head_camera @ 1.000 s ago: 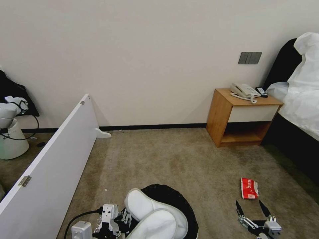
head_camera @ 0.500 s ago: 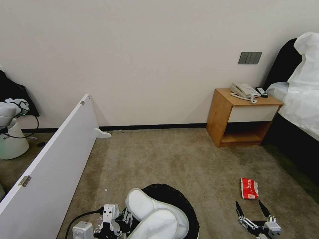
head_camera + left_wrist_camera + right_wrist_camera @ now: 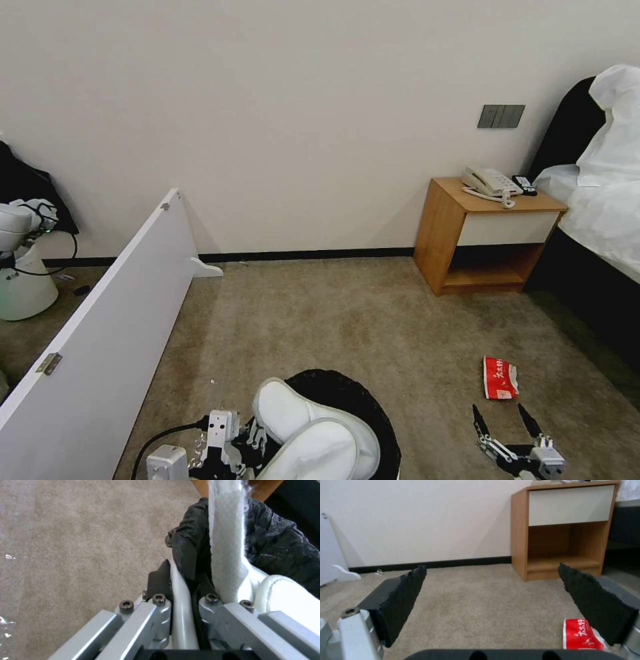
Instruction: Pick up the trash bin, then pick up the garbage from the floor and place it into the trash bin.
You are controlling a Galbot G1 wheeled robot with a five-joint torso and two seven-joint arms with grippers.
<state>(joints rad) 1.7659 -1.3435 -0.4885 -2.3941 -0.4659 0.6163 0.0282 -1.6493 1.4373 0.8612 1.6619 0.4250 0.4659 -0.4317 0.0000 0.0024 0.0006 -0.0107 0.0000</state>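
Note:
The trash bin [image 3: 353,400] with its black liner hangs at the bottom centre of the head view, white slippers [image 3: 303,433] sticking out of it. My left gripper [image 3: 250,437] is shut on the bin's rim; the left wrist view shows the white rim [image 3: 181,605] and black liner [image 3: 280,547] pinched between the fingers, a slipper [image 3: 225,542] beside them. A red snack packet [image 3: 500,378] lies on the carpet to the right. My right gripper [image 3: 505,417] is open just short of it, low over the floor; the packet [image 3: 580,635] shows by one finger [image 3: 593,605].
A wooden nightstand [image 3: 490,233] with a phone stands against the wall on the right, a bed [image 3: 600,220] beyond it. A white board [image 3: 100,347] leans across the left side. A white robot base [image 3: 23,280] stands far left. Carpet [image 3: 347,320] is open ahead.
The view has crept very slightly; the bin, slippers and both grippers keep nearly the same places. The right gripper stays open near the packet.

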